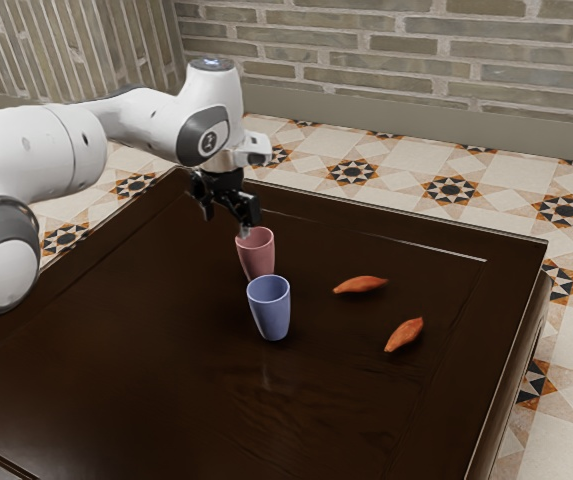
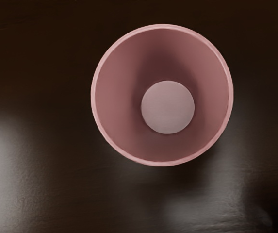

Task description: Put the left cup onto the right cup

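We've got our gripper (image 1: 232, 218) hanging open right over the pink cup (image 1: 256, 252), which stands upright on the table (image 1: 116, 380) just on the far side of the blue cup (image 1: 268, 306), probably lined up for a rim grab.

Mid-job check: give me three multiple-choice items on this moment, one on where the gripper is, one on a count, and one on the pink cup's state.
1. The gripper is
A. over the pink cup
B. over the blue cup
C. down on the table

2. Orange pieces on the table:
A. one
B. two
C. three

3. The pink cup is
A. upright and empty
B. on its side
C. stacked on the blue cup

Key:
1 A: the wrist view looks straight down into the pink cup.
2 B: one piece and another.
3 A: its bare bottom shows, and it stands behind the blue cup.
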You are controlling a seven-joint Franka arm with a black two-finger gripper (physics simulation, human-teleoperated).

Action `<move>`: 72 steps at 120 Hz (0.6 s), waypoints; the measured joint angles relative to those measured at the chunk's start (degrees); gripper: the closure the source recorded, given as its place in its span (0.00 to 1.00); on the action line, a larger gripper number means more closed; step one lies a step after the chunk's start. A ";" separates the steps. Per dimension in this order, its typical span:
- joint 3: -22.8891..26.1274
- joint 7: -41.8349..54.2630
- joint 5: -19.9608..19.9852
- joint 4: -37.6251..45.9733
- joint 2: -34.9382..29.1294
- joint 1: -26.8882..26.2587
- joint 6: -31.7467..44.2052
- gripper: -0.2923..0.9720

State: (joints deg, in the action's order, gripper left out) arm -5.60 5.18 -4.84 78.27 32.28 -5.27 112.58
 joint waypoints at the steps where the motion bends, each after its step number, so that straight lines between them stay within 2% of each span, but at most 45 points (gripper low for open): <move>1: 0.00 0.02 0.08 -0.19 0.28 0.03 0.18 0.23; 19: -0.26 0.37 2.69 -3.69 4.54 1.74 2.91 0.23; 72: -0.32 0.96 7.22 -6.07 9.10 4.96 9.19 0.23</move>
State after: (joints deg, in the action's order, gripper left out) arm -5.91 6.14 2.38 72.21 41.38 -0.31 121.77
